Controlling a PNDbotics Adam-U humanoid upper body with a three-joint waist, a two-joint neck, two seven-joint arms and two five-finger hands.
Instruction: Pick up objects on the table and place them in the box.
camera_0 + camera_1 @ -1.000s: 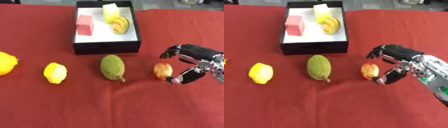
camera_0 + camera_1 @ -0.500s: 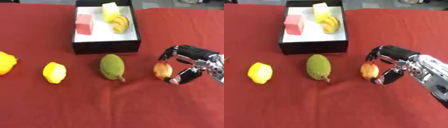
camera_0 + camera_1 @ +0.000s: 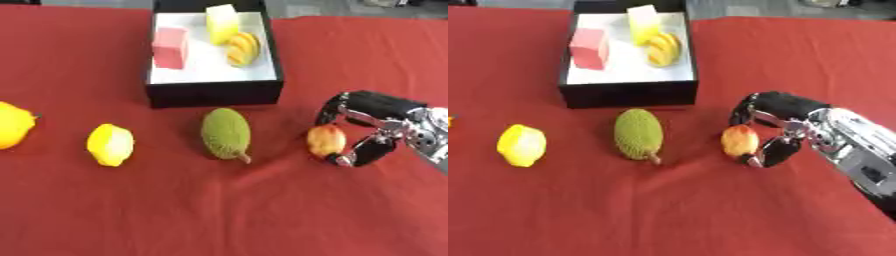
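A red-and-yellow fruit (image 3: 325, 141) lies on the red cloth, right of centre. My right hand (image 3: 378, 124) comes in from the right and is curled round it, with fingers (image 3: 332, 107) arched over its far side and the thumb (image 3: 359, 152) against its near right edge. The fruit rests on the cloth. A green bumpy fruit (image 3: 225, 133), a lemon (image 3: 111, 144) and a larger yellow fruit (image 3: 12, 124) lie in a row to its left. The black box (image 3: 215, 92) stands behind, holding a pink block (image 3: 171, 47), a yellow block (image 3: 221, 16) and a striped yellow piece (image 3: 242, 48). My left hand does not show.
The red cloth (image 3: 219, 210) covers the whole table. The box's front wall stands just behind the green fruit. Open cloth stretches across the near half and to the right of the box.
My right hand has drawn slightly closer round the red-and-yellow fruit, its fingers a little lower. The fruits and the box have stayed where they were.
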